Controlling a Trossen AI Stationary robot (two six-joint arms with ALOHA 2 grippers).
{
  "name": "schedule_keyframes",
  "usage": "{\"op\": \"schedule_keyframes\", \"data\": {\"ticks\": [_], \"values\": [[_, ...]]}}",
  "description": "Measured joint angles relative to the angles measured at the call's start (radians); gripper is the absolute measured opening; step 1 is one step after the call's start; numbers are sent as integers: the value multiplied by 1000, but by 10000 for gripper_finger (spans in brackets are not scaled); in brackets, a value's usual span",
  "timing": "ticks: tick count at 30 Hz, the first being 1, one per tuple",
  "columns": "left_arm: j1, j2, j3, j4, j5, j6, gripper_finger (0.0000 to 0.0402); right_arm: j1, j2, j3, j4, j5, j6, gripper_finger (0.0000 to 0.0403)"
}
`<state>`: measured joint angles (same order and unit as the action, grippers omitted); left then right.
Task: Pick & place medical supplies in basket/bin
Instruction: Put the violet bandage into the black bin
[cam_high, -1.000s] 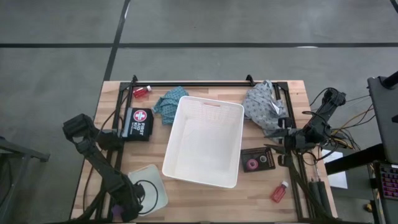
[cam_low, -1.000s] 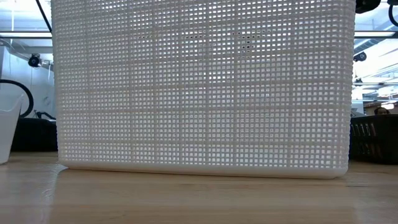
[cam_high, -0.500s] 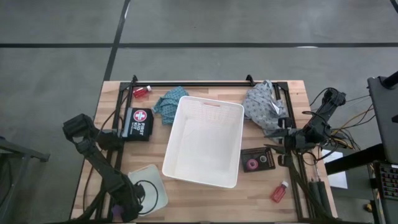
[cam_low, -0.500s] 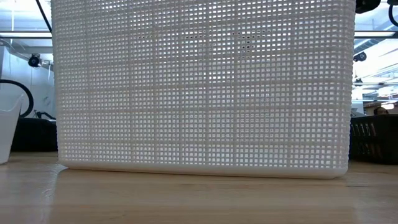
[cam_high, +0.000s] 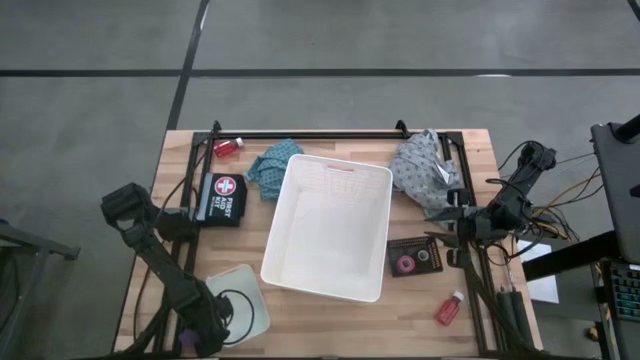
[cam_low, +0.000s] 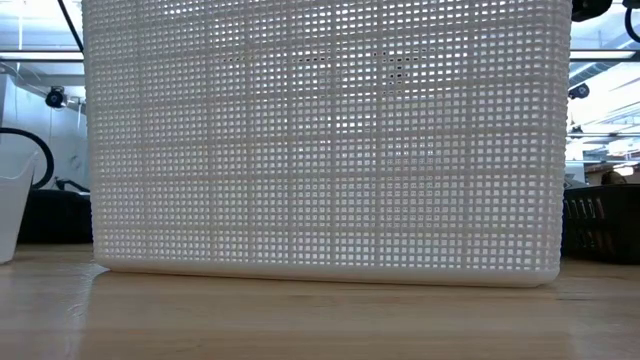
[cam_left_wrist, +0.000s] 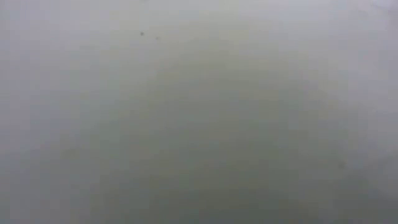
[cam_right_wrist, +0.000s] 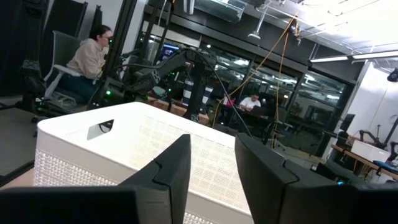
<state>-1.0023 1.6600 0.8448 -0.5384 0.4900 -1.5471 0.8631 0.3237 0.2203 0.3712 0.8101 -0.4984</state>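
Right end effector (cam_high: 447, 222) part-spread, empty, between grey cloth (cam_high: 424, 168) and black tray (cam_high: 417, 258); left's state unclear

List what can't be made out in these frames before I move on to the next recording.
- Left wrist view: a uniform grey blur, nothing identifiable.
- Low view: the white basket fills the frame, hiding what lies behind it.
- High view: the right gripper is too small and dark to tell whether it touches the grey cloth.
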Motion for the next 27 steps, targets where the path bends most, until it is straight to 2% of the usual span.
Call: {"op": "schedule_keyframes", "data": {"ticks": [19,27], "values": [[-2,0,0,0,4,25,386,0,0,0,0,0,0,118],[-2,0,0,0,4,32,386,0,1,0,0,0,0,127]]}}
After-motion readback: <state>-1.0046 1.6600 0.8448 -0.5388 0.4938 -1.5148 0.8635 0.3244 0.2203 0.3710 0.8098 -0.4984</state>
